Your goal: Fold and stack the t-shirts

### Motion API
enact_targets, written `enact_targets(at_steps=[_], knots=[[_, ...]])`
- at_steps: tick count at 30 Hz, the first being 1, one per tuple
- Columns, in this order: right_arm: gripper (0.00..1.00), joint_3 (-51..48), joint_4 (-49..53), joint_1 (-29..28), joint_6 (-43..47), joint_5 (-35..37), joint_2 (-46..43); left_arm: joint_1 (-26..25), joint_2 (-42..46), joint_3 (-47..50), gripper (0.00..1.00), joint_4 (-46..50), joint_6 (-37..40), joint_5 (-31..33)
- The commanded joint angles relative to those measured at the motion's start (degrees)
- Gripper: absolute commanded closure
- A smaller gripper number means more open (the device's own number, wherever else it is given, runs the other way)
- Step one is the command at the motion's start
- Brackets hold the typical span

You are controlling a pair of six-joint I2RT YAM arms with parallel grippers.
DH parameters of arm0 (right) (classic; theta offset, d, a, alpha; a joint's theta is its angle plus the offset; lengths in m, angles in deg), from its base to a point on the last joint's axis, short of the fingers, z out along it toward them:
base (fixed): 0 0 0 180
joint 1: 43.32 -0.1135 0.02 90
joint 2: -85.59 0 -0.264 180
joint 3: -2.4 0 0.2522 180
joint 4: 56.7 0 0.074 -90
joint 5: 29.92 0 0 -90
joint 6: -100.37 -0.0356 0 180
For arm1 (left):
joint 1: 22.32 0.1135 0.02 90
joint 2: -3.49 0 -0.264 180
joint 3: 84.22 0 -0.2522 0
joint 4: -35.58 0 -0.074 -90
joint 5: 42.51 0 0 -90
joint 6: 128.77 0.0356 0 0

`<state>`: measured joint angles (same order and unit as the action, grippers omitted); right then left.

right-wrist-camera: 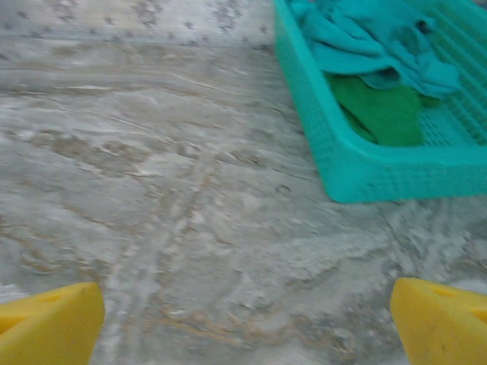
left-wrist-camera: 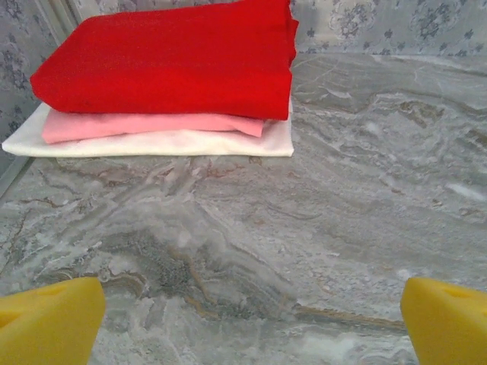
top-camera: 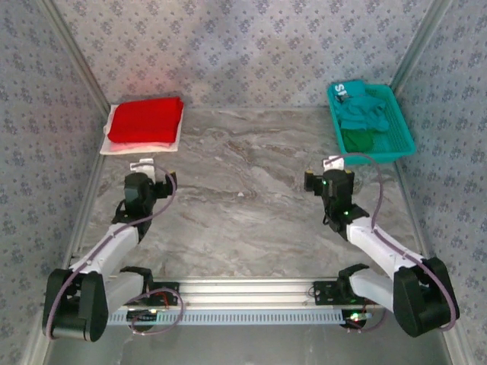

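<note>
My right gripper [right-wrist-camera: 243, 328] is hanging wide open, empty; left gripper [left-wrist-camera: 247, 323] likewise. Teal t-shirt [right-wrist-camera: 358, 42] is lying crumpled in the basket [right-wrist-camera: 342, 182], table's far-right corner, ahead-right of my right arm, the nearer one.

Red t-shirt [left-wrist-camera: 175, 61] — soft matt cloth; basket [right-wrist-camera: 365, 179] — perforated teal plastic; table [left-wrist-camera: 304, 228] smooth, marbled.

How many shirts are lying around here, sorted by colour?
Red shirt: 1, folded, top of the stack
Pink shirt: 1, folded, under the red
White shirt: 1, folded, bottom of the stack
Teal shirt: 1 crumpled heap in the basket; more may hide in it
Green shirt: 1, in the basket, partly under the teal
Total: 5 that I can tell
</note>
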<state>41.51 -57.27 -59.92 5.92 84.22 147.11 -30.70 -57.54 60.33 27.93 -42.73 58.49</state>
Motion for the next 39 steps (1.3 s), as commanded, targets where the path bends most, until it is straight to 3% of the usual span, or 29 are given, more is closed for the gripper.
enact_targets(at_steps=[1,5,10,13,23,29,33,35,39], knots=[[0.00,-3.5,-7.4,4.0,1.4,0.6,-0.5,-0.2,-3.8,3.7,0.00,-11.2,4.1,3.2],[0.00,-7.9,-15.1,8.0,2.3,-4.0,0.9,0.6,-9.2,3.5,0.00,-14.5,5.8,4.5],[0.00,-9.4,-22.7,12.1,3.4,-9.3,6.0,2.0,-12.8,3.5,0.00,-20.7,7.1,1.4],[0.00,-10.6,-29.4,13.0,4.4,-12.0,9.5,4.0,-15.6,3.6,0.00,-25.3,6.0,-2.3],[0.00,-10.0,-38.1,14.8,8.4,-18.4,17.3,6.2,-26.7,4.7,0.00,-37.7,6.0,-7.2],[0.00,-7.7,-38.2,16.8,7.3,-22.0,22.5,8.2,-26.3,1.2,0.00,-30.5,5.3,-11.8],[0.00,-5.4,-36.9,17.6,6.4,-21.9,25.6,9.6,-26.8,-2.1,0.00,-24.8,2.9,-10.5],[0.00,-2.9,-32.3,18.2,5.5,-21.7,25.8,9.7,-26.8,-2.0,0.00,-25.0,2.8,-10.6],[0.00,-3.2,-33.0,18.1,5.5,-20.7,25.8,9.8,-26.9,-2.0,0.00,-25.1,2.8,-10.5]])
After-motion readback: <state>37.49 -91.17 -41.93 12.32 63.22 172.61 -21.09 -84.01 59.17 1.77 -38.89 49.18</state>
